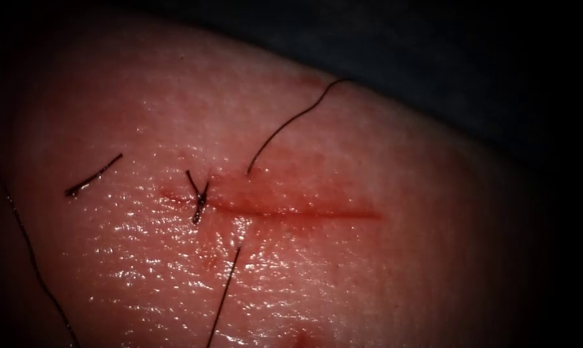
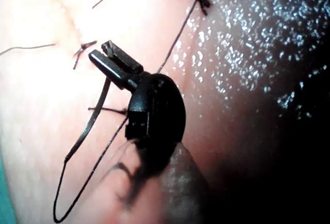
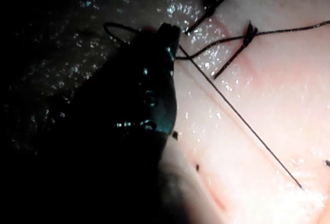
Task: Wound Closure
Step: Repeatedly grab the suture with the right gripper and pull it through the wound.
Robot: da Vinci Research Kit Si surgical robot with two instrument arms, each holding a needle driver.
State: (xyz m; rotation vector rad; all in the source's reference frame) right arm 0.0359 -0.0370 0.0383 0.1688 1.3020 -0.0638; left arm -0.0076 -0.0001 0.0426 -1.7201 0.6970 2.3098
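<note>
Endoscope view: glistening pink tissue (image 1: 368, 270), wet with red fluid (image 1: 272, 193) along the cut (image 1: 304, 211), which runs left to right.

Left wrist view: left tool (image 2: 99, 49) angled low over the tissue, tip near a stitch. Grip state: cannot tell.

Right wrist view: right tool (image 3: 170, 28) dark, in shadow, tip beside a taut thread. Grip state: cannot tell.

Thread (image 1: 291, 122) leaving the tissue just above the cut and arcing up and right.

Needle (image 2: 90, 121) seen as a dark curved strip lying on the surface, not in the tissue, one end meeting the left tool's tip; held or not, cannot tell.

Knot (image 1: 199, 201) across the cut's left end.

Cut end of thread (image 1: 93, 176) loose, further left.
</note>
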